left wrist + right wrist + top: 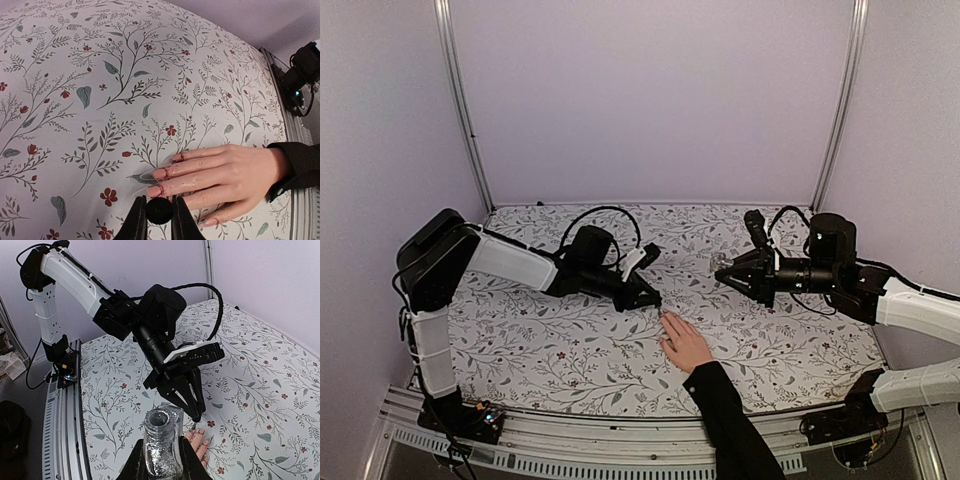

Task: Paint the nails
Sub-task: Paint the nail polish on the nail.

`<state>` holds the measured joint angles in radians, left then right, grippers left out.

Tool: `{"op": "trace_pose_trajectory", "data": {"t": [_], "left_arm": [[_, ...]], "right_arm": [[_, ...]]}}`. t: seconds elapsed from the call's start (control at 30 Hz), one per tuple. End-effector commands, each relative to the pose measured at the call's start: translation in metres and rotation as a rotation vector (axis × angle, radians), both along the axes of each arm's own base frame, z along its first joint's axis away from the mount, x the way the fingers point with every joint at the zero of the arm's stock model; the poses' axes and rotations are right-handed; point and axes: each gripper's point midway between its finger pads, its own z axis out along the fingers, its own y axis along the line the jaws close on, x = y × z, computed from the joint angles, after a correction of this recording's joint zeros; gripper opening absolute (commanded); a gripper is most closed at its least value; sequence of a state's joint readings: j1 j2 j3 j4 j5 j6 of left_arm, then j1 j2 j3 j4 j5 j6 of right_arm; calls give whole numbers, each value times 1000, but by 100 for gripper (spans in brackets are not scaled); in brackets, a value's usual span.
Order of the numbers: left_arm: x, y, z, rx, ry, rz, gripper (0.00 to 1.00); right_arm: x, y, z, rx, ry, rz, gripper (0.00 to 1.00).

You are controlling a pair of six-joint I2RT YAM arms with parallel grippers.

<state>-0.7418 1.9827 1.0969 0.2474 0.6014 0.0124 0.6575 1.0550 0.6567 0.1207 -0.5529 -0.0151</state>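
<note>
A light-skinned hand (235, 175) in a black sleeve (730, 420) lies flat on the floral cloth, fingers pointing at my left arm. Its nails (159, 173) are long and pale, with red smears at their bases. My left gripper (159, 200) is shut on a round black brush cap (160, 211), just beside the fingertips. In the right wrist view the brush tip (194, 425) hangs right over those fingertips (199, 435). My right gripper (161, 442) is shut on an open glass bottle (162, 450) of silver glitter polish. It is held up to the right of the hand (685, 345).
The flower-patterned cloth (570, 340) covers the table between lilac walls. A metal rail (580, 435) with cables and a small circuit board (485, 415) runs along the near edge. The left arm (520, 262) stretches across the left half.
</note>
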Motion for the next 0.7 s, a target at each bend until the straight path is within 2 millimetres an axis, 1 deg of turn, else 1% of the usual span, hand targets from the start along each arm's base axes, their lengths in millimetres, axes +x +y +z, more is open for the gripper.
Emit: {"op": "trace_pose_trajectory", "data": {"t": [0.0, 0.5, 0.67], "left_arm": [[-1, -7, 0, -1, -9, -17, 0], [-1, -6, -3, 7, -4, -17, 0], [2, -5, -4, 14, -8, -3, 0]], "right_arm": [[2, -1, 0, 10, -4, -5, 0], [1, -1, 0, 10, -4, -5, 0], [1, -2, 0, 9, -3, -6, 0]]}}
